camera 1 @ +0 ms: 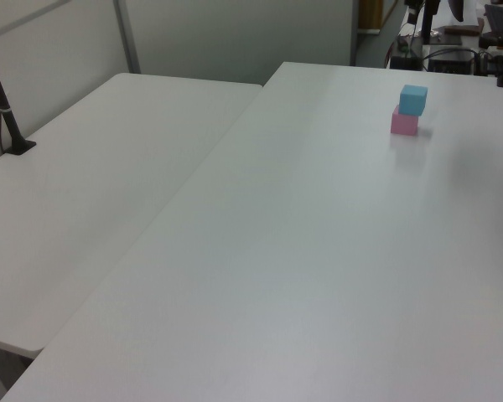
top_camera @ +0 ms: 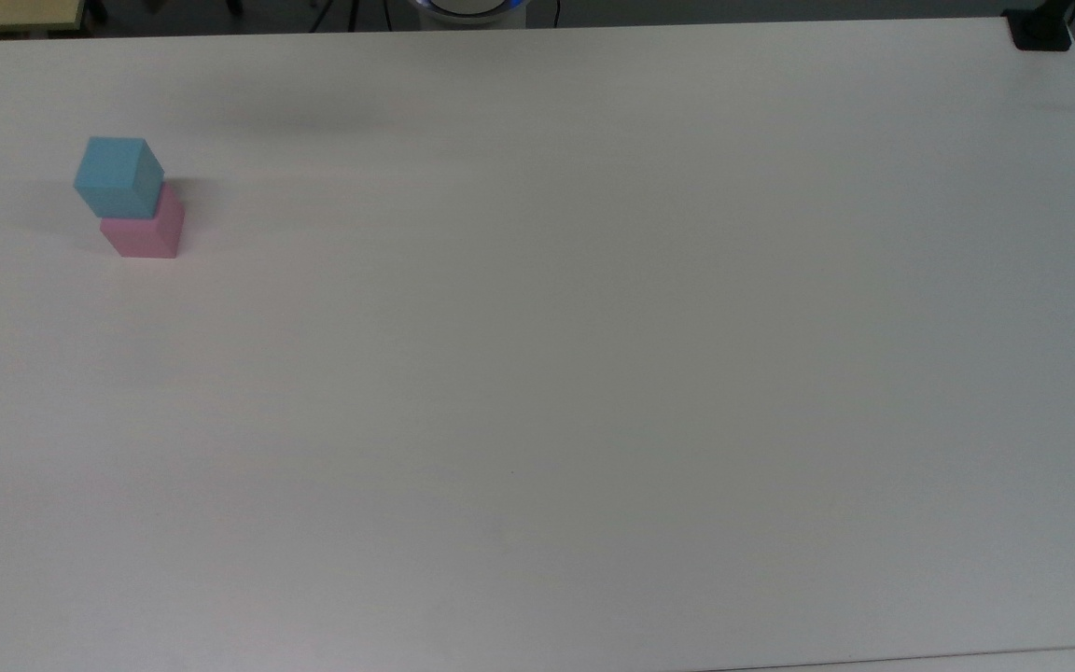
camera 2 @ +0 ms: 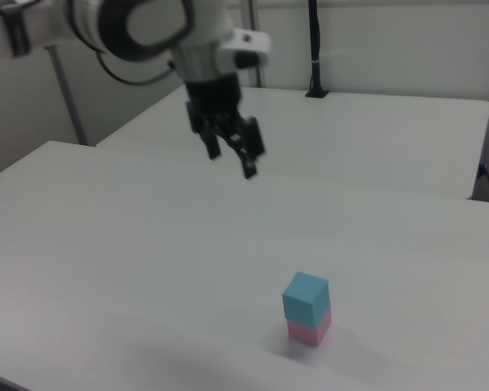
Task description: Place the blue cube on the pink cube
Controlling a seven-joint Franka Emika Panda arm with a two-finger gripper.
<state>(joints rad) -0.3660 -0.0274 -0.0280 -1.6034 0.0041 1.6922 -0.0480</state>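
No text, label, brand, number or sign can be read on any surface.
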